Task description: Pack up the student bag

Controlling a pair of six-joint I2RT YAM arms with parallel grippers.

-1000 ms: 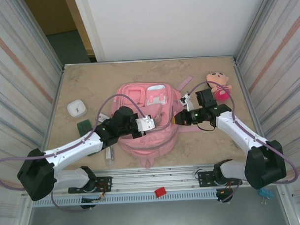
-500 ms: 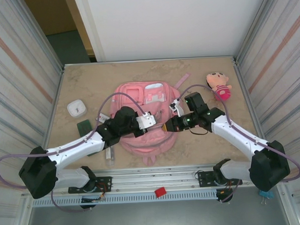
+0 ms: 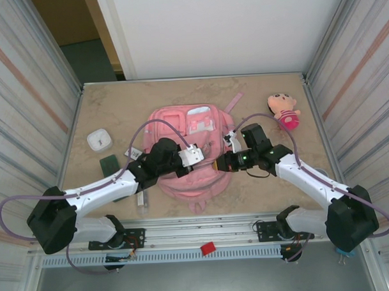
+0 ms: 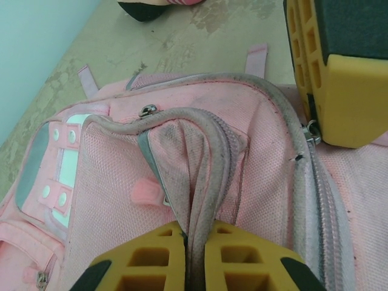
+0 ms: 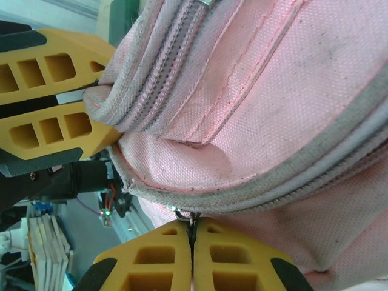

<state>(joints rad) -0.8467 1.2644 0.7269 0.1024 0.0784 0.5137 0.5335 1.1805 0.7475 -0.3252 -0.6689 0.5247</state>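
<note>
**Left tool [image 4: 194, 237] and right tool [image 5: 193, 235] at the zip of the student bag [image 3: 174, 118], a large pink fabric backpack lying flat in the middle of the marbled tabletop [image 3: 116, 100].**

The left tool pinches a raised, zip-edged fabric fold [image 4: 189, 151], apparently anchoring the panel so it cannot drag. Just beside it, the right tool is pressed together on the small metal zip pull [image 5: 183, 214], seemingly to run the zip against that hold.

Left pincer [image 4: 194, 245] and right pincer [image 5: 193, 245] both clamped tight, angled inward, tips close.
</note>
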